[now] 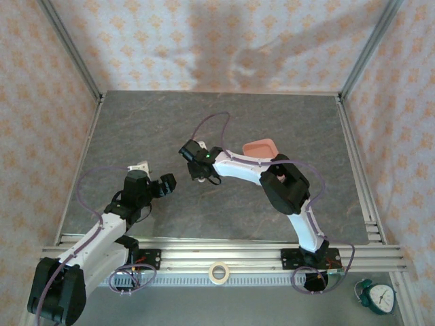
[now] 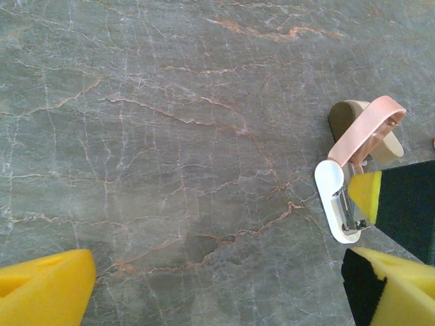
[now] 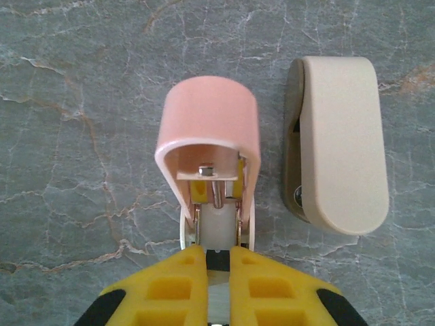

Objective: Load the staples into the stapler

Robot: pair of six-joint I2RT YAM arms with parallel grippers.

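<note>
- Stapler (image 3: pixel 211 115): pink lid swung up, white base flat on counter (image 2: pixel 136 136), lengthwise in line with right tool (image 3: pixel 217 252).
- Right tool nearly closed; contents unclear.
- Left tool (image 2: pixel 217 272) gapes wide, empty.

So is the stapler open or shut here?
Open: the stapler has its pink cover swung up off the white base, with the metal channel exposed.

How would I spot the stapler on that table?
On the grey marbled table, find the yellow-fingered right gripper. It is over the small pink stapler, whose lid is hinged up over a white base, unlike the closed beige clip-shaped piece beside it.
</note>
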